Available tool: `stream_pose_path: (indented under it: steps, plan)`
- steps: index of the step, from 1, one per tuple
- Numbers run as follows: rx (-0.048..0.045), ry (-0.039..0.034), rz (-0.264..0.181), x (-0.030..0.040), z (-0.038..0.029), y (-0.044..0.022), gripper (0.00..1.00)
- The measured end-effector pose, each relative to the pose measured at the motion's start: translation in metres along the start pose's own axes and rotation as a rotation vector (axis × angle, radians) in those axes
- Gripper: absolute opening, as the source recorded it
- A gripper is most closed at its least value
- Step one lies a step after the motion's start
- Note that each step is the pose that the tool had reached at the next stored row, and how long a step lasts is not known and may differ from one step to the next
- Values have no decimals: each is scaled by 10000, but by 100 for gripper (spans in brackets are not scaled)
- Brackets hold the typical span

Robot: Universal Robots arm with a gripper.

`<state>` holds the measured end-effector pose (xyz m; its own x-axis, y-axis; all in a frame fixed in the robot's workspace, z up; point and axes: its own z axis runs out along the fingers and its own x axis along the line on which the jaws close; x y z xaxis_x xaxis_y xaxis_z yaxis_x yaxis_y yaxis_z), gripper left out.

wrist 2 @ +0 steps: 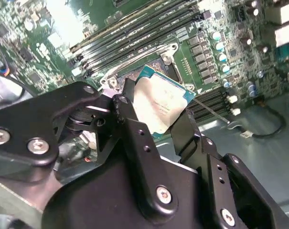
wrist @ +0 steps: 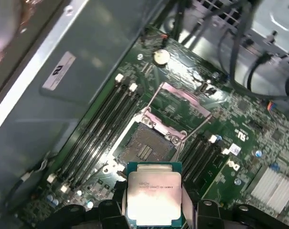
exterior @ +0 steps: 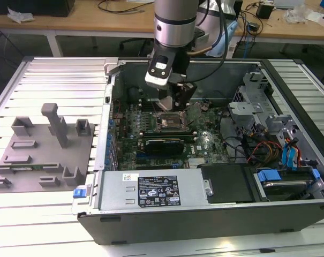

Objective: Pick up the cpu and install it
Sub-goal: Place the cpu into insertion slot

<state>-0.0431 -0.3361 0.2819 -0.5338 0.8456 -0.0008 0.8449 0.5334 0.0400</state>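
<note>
cpu (wrist: 154, 187) held in gripper (wrist: 155, 202), above socket (wrist: 145, 145)

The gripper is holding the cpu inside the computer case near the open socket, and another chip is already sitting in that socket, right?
Not quite. The gripper does hold the cpu inside the case near the open socket, but that socket is empty: the first wrist view shows its bare contact field.

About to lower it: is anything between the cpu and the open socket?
Nothing visible. The gripper holds the cpu above the bare socket, whose metal frame is swung open, clear of the contacts.
</note>
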Motion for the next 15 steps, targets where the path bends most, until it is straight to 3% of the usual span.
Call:
stream_pose_path:
  steps: [3,4,15]
  plan:
    - [1,-54,1350,0,3,0,55]
    - [2,-65,1616,0,3,0,55]
    - [3,-153,3816,0,8,0,55]
